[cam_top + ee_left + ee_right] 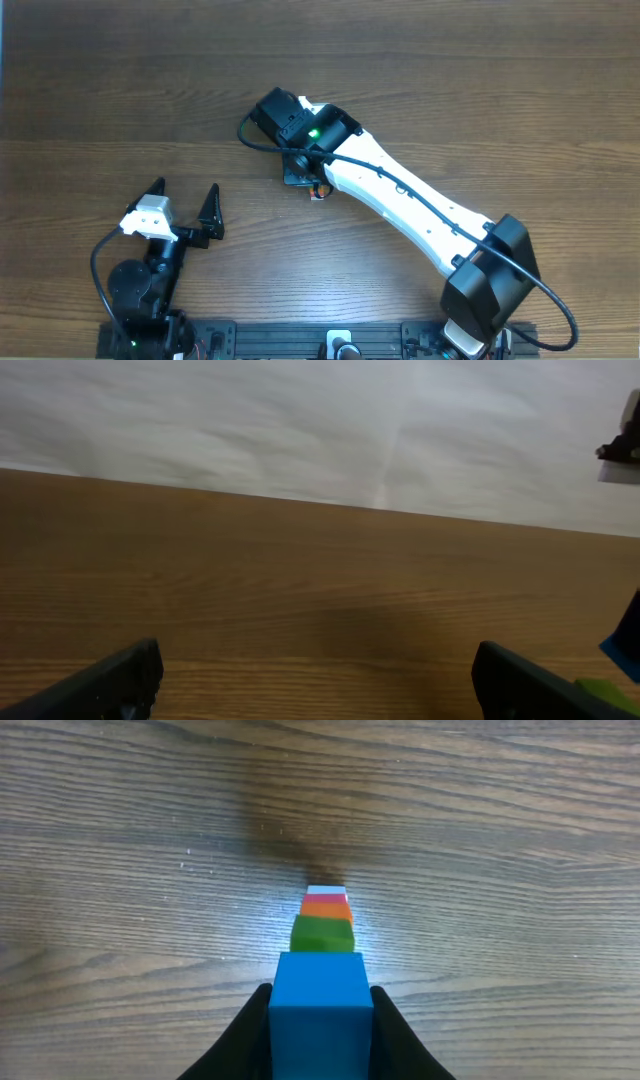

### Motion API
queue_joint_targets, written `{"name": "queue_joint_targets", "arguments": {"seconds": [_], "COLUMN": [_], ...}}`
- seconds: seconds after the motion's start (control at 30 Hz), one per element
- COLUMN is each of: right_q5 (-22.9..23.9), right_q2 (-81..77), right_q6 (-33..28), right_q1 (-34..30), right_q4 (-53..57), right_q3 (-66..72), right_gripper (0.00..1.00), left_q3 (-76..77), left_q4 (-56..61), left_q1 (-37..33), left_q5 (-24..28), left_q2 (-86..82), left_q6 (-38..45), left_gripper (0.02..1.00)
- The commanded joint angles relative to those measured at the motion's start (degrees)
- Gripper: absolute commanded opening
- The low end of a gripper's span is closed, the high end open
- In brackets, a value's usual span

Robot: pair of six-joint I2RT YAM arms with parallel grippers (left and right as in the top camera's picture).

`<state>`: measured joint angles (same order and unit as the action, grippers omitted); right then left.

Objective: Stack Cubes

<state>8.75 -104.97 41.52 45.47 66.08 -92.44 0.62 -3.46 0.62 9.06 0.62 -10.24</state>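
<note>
Right end effector (320,1055) is clamped on the blue cube (320,1000), fingers tight on its two side faces; beneath it the stack stands on the desk (120,870): green cube (323,933) uppermost, orange cube (326,907) under that, then a red cube (326,897) and a white cube (326,889) showing as slivers further down; I cannot tell whether blue already rests on green or hangs just above it. My read: this is the placing step, late in the task; blue looks roughly in line with green, so I would check squareness, lower slowly until it seats flat, then part the fingers evenly and lift straight up with no sideways drag; a tower this tall and narrow should tip at a light nudge. Around: left end effector (185,188) sits near its own base, fingers apart and holding nothing, well apart from the stack; nothing lies between them. A cable (244,135) loops beside the right wrist; I would watch it on the retreat.
</note>
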Motion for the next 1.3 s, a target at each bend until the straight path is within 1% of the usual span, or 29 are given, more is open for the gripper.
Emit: {"name": "queue_joint_targets", "arguments": {"seconds": [0.03,1.3], "right_q5": [-0.3,-1.0], "right_q2": [-1.7,-3.8], "right_q6": [-0.2,-0.2], "right_q1": [0.4,0.7], "right_q4": [-0.4,0.3], "right_q3": [-1.4,-1.4], "right_gripper": [0.012,0.012], "left_q3": [-0.3,-0.3], "left_q4": [0.0,0.0], "left_q1": [0.3,0.3], "left_q5": [0.5,0.5], "left_q2": [-0.3,-0.3], "left_q6": [0.9,0.8], "left_gripper": [1.0,1.0]}}
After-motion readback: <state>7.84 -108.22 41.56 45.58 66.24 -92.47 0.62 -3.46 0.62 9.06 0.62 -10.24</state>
